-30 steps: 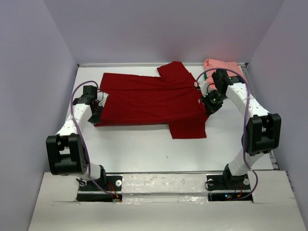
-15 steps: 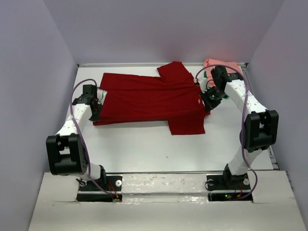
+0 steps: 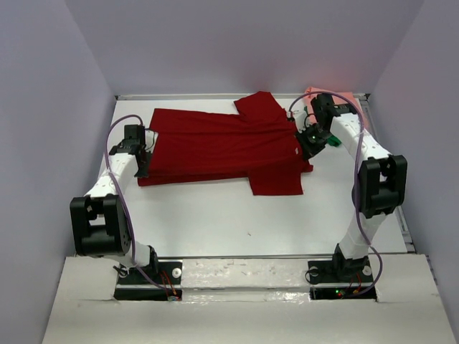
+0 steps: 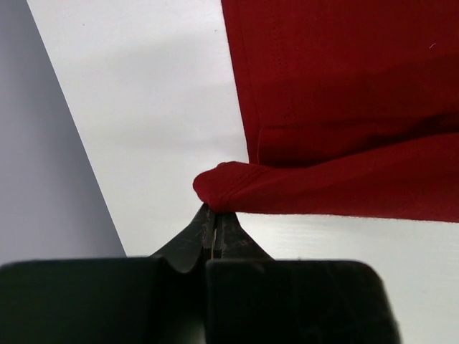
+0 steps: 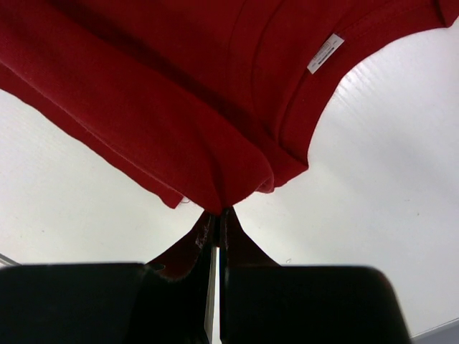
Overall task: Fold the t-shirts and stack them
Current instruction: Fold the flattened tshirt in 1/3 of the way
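A dark red t-shirt [image 3: 222, 147] lies spread across the far half of the table, its near long edge doubled over the body. My left gripper [image 3: 143, 163] is shut on the shirt's left end, pinching a folded corner of the dark red t-shirt [image 4: 222, 190] at its fingertips. At the shirt's right end my right gripper [image 3: 310, 140] is shut on bunched cloth of the dark red t-shirt [image 5: 222, 193] just beside the collar with its white label [image 5: 324, 53]. A salmon pink t-shirt [image 3: 337, 97] lies at the far right corner, with a bit of green fabric [image 3: 333, 141] showing beside the right arm.
Grey walls close in the white table [image 3: 215, 222] on the left, back and right. The right arm [image 3: 373, 179] reaches along the right edge, partly over the pink shirt. Both arm bases [image 3: 244, 276] sit at the near edge.
Both grippers have carried the shirt's near edge farther toward the back, narrowing the folded shirt. The right gripper has moved back toward the collar; the lower sleeve has drawn in.
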Robot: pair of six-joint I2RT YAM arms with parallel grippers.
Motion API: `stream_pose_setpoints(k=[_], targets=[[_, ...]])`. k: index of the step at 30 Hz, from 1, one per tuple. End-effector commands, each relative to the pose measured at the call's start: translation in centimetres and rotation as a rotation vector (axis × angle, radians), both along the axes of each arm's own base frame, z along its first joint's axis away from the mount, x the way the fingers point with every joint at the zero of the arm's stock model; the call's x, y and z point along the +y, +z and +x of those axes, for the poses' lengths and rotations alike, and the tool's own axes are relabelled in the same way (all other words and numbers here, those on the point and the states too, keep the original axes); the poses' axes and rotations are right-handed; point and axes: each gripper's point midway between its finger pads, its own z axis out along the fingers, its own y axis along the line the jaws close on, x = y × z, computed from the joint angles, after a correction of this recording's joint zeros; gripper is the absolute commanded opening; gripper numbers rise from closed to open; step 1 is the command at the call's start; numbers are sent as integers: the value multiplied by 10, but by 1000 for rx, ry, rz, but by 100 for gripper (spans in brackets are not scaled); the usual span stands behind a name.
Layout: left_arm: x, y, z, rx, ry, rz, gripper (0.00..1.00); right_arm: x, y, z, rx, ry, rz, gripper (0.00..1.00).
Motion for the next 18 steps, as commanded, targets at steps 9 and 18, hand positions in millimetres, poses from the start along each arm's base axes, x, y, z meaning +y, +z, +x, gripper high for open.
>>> stream_pose_setpoints(k=[9, 18], targets=[[9, -1, 18, -40, 40, 48, 0, -3, -4, 38, -66, -33, -33, 0], [11, -11, 25, -44, 55, 61, 0, -7, -20, 50, -68, -49, -63, 0]])
